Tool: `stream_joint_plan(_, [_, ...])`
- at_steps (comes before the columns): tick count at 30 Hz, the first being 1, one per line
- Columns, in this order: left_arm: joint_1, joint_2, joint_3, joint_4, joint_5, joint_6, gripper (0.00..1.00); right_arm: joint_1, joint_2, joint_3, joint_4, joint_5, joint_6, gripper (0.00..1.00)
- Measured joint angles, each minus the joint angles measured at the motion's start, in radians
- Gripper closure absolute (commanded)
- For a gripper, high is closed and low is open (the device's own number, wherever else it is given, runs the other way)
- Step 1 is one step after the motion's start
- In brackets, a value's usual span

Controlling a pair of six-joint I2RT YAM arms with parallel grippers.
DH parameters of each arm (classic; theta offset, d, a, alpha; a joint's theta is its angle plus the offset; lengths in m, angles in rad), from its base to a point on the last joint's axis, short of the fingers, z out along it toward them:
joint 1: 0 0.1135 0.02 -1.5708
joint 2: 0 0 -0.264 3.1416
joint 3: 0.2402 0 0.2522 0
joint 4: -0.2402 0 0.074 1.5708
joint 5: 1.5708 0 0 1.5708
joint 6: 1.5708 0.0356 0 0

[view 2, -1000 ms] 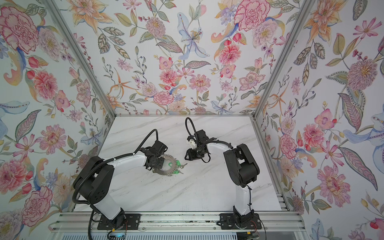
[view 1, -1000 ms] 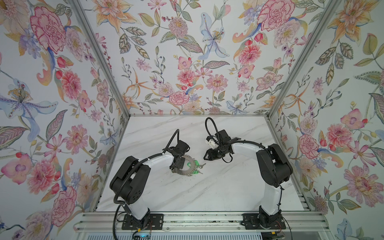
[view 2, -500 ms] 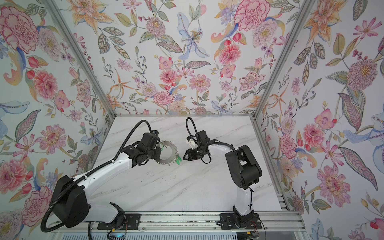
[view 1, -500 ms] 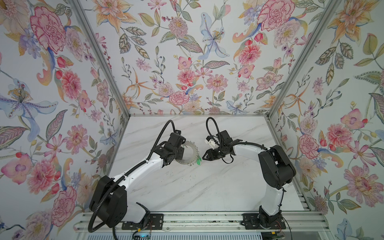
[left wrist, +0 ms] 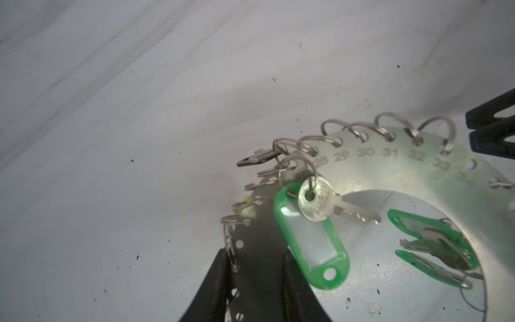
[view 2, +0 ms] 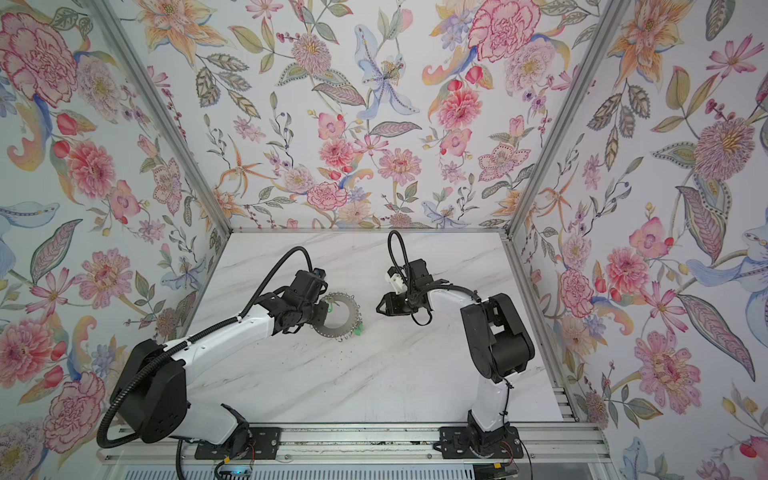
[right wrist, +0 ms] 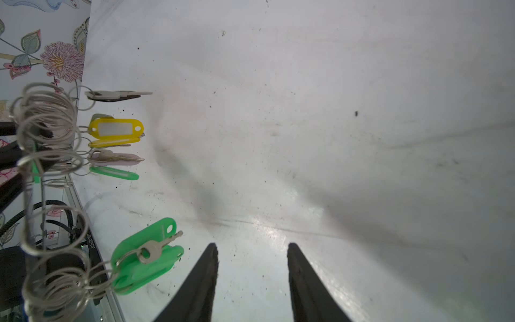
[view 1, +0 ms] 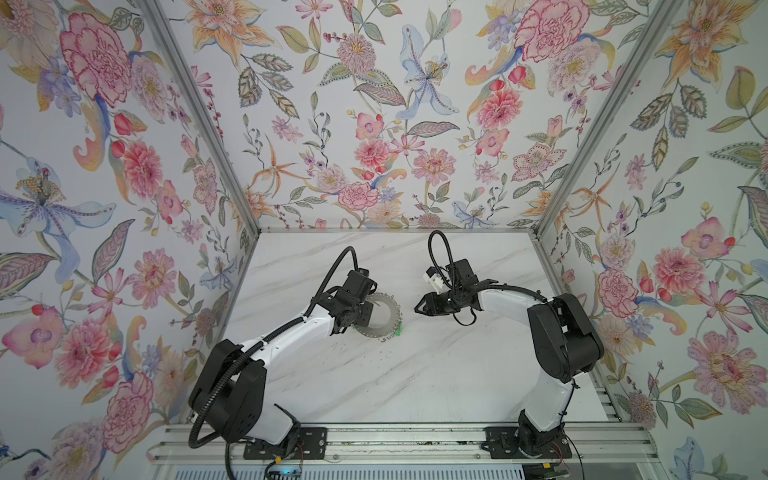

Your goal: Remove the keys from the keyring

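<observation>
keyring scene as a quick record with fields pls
keyring: grey numbered metal ring, clamped at its rim
left gripper: shut on keyring
right gripper: open, empty, apart from keyring
keys: on wire loops around the rim
tags: green tag, yellow tag, lilac tag
table: marble, no loose key seen

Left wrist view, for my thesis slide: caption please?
Left claw grips the numbered keyring by its rim; green-tagged keys hang from it.
</observation>
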Motion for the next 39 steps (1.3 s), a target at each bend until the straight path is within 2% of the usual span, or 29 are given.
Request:
stream_joint_plan(10, [-0.012,0.042,-0.065,0.001,-0.066,-0.011,0.67,0.0,0.0,-0.001,0.007,0.0,0.007,0.57])
stream_joint_plan(17, [0.019,0.047,-0.099,0.004,-0.096,-0.011,0.67,0.006,0.0,-0.004,0.005,0.0,0.006,0.57])
stream_joint_plan(29, [0.075,0.135,-0.119,0.048,-0.112,-0.003,0.66,0.123,-0.024,-0.071,-0.009,0.008,-0.068,0.57])
stream_joint_plan(34, [0.089,0.153,-0.119,0.067,-0.114,0.005,0.63,0.191,-0.055,-0.084,-0.009,0.062,-0.109,0.57])
stream_joint_plan(39, [0.097,0.158,-0.124,0.09,-0.114,0.02,0.51,0.239,-0.054,-0.056,-0.021,0.117,-0.143,0.57])
